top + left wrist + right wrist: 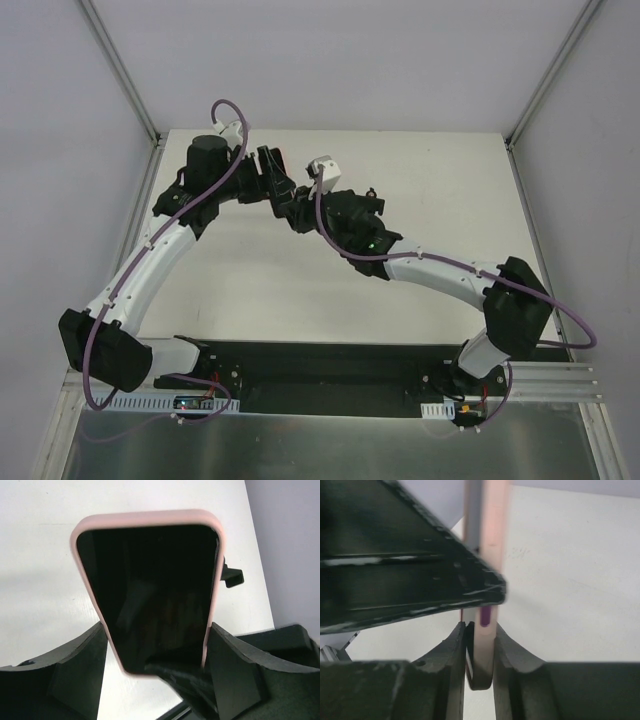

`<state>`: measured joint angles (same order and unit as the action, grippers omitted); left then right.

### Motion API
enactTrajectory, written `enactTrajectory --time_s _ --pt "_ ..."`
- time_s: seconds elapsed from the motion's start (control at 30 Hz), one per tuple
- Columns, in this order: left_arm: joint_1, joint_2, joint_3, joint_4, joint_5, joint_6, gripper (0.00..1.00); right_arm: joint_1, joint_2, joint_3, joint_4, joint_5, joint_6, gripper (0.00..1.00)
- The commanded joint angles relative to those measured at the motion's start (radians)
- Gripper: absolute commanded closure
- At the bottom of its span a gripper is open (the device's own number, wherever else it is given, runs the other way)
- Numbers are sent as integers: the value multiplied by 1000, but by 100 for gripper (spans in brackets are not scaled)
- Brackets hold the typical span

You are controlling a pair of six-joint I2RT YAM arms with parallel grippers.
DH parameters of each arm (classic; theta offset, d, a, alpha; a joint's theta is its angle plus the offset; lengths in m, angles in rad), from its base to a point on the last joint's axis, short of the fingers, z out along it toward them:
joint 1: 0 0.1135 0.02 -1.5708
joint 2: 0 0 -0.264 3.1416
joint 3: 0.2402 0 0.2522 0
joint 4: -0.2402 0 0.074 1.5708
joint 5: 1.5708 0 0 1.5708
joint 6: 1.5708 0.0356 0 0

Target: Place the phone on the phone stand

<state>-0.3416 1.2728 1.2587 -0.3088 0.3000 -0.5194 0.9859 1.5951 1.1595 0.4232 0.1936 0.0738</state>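
Observation:
The phone (150, 585), with a black screen and pink case, is held up above the table between both arms. My left gripper (155, 645) has a finger on each long edge of it. My right gripper (480, 650) is shut on its lower end, pinching face and back (487, 555). In the top view the phone (273, 163) shows at a slant where the left gripper (266, 182) and the right gripper (296, 207) meet. A small black bracket (233, 576) sticks out from behind the phone's right edge; it looks like the top of the phone stand. The rest of the stand is hidden.
The white table (430, 190) is bounded by grey walls with metal posts at the back corners (152, 135). A black base plate (330, 365) runs along the near edge between the arm bases. My left finger (395, 580) crosses the right wrist view.

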Motion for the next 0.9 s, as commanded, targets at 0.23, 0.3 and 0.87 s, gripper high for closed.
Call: enactTrajectory --time_s 0.23,0.3,0.87 --pt "-23 -70 7 148 195 35 5 -58 -133 -132 155 -5 -66 99" --pt "-25 -82 8 148 192 51 1 -79 -176 -182 231 -43 -117 99" --pt "-11 -42 73 158 481 174 13 -285 -386 -380 414 -451 -39 99"
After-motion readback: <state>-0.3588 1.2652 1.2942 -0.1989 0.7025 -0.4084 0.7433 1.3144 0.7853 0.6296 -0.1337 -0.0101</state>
